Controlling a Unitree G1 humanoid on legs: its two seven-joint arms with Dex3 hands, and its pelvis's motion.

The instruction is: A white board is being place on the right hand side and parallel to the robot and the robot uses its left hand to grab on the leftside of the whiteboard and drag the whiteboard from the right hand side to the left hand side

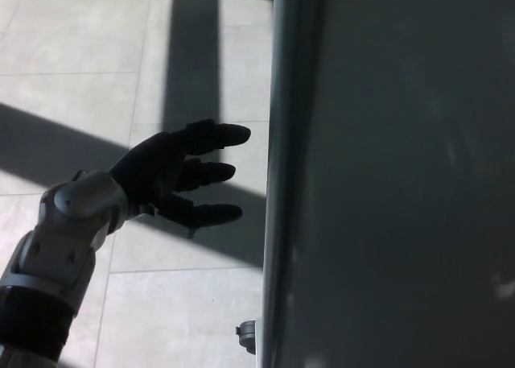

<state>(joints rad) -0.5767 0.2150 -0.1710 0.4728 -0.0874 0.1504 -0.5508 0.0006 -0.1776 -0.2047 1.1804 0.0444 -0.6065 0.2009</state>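
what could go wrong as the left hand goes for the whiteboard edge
The left hand is open and short of the whiteboard frame edge, so the fingers could jab the frame end-on instead of wrapping it. The edge looks thin and smooth, so a shallow grip may slip during the drag. The caster could catch on a floor tile seam.

Indoor hall or open lab-type room; exact kind cannot be told. Floor of large pale square tiles with thin grout lines, bare. Hard sunlight falls across it in bright patches cut by long straight shadows, so a window or glazed wall is close by. A tall whiteboard with a grey metal edge frame stands on the floor, a small caster showing at its foot: rolling office or classroom furniture. No household items visible.
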